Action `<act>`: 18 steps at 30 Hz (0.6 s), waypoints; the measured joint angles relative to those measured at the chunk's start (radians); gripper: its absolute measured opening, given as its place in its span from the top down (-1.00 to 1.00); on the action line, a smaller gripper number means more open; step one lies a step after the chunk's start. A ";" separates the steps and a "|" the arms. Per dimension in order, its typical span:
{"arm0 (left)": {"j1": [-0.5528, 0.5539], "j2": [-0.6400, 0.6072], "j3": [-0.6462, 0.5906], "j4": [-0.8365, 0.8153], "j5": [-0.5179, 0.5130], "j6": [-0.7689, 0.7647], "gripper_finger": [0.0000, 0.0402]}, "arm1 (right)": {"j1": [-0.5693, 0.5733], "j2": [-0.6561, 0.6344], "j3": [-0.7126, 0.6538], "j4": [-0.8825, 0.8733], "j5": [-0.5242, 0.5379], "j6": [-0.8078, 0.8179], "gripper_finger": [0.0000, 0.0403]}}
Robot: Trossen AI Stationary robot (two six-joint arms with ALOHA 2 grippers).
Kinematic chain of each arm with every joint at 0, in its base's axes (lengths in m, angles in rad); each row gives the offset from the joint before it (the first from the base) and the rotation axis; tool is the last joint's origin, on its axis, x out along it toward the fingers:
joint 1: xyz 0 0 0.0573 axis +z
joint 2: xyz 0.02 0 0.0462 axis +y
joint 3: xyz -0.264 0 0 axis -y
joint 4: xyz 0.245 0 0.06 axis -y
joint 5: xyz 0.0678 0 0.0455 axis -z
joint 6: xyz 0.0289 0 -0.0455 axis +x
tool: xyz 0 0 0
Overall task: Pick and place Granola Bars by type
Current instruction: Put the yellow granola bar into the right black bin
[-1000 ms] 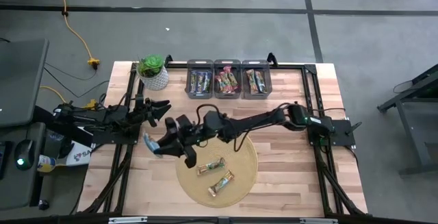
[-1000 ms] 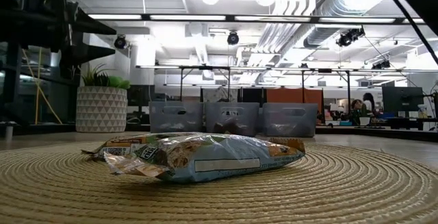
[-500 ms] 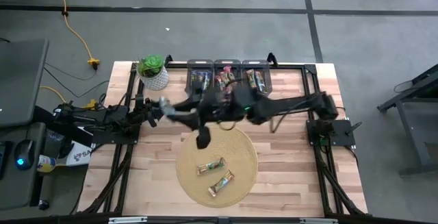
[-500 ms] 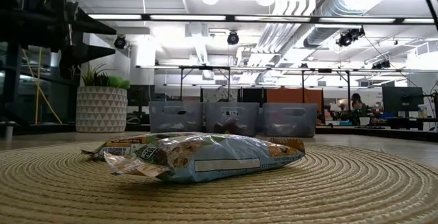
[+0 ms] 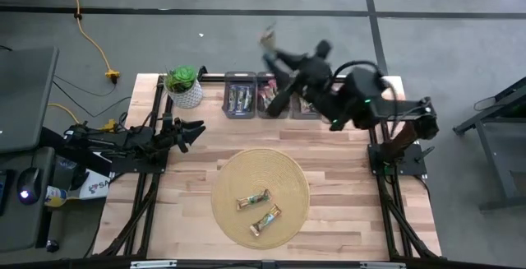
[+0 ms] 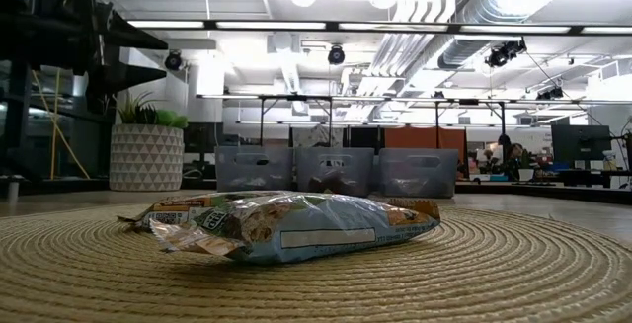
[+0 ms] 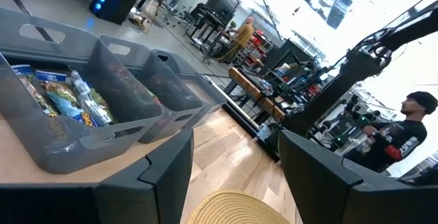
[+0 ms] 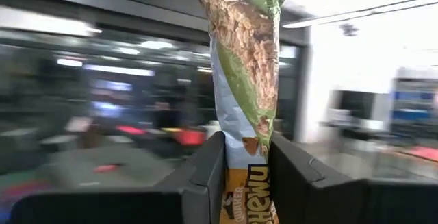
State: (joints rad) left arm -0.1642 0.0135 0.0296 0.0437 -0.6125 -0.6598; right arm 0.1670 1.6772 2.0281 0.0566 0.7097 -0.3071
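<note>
Two granola bars (image 5: 253, 199) (image 5: 265, 220) in green and tan wrappers lie flat on the round straw mat (image 5: 288, 170); the low view shows them as a bar pile (image 6: 286, 226). A third bar (image 5: 268, 34) stands out of my right gripper (image 5: 274, 45), which is shut on it, raised high past the far side of three grey bins (image 5: 240, 78). Those bins hold sorted bars. My left gripper (image 5: 194, 129) waits open near the table's left edge; in its wrist view the left gripper (image 7: 236, 176) faces the bins (image 7: 75, 138). My right gripper pinches the green and tan bar by its lower end (image 8: 246, 157) between the two fingers (image 8: 205, 176). The bar runs on along the fingers and sticks out past their tips (image 8: 239, 53), lifted clear of everything.
A potted plant (image 5: 183, 85) stands at the far left corner beside the bins. The black frame rails (image 5: 374, 121) run along the table's sides. Bare wood lies between the mat and the bins (image 5: 271, 133). A person (image 7: 404, 135) shows in the room beyond.
My right arm, shut on the bar, has swept from the mat's left side up and toward the far edge and the right, ending high beyond the bins. The bar went with it. The two bars on the mat and my left arm stayed still.
</note>
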 joint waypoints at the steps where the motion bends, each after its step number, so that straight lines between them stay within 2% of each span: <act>1: 0.000 0.000 0.000 0.000 0.000 0.000 -0.05 | -0.004 -0.011 0.000 0.000 0.059 -0.027 0.59; 7: 0.000 0.000 0.000 0.000 0.000 0.000 -0.05 | -0.063 -0.066 0.000 -0.039 0.522 -0.138 0.59; 9: 0.000 0.000 0.000 0.000 0.000 0.000 -0.05 | -0.099 -0.076 0.000 -0.098 0.619 -0.142 0.59; 11: 0.000 0.000 0.000 0.000 0.000 0.000 -0.05 | -0.137 -0.080 0.000 -0.183 0.658 -0.120 0.59; 14: 0.000 0.000 0.000 0.000 0.000 0.000 -0.05 | -0.200 -0.078 0.000 -0.356 0.656 -0.001 0.59; 18: 0.000 0.000 0.000 0.000 0.000 0.000 -0.05 | -0.284 -0.075 0.000 -0.690 0.540 0.360 0.59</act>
State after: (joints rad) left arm -0.1639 0.0135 0.0296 0.0437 -0.6128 -0.6598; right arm -0.1175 1.6024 2.0285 -0.6333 1.2496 0.0530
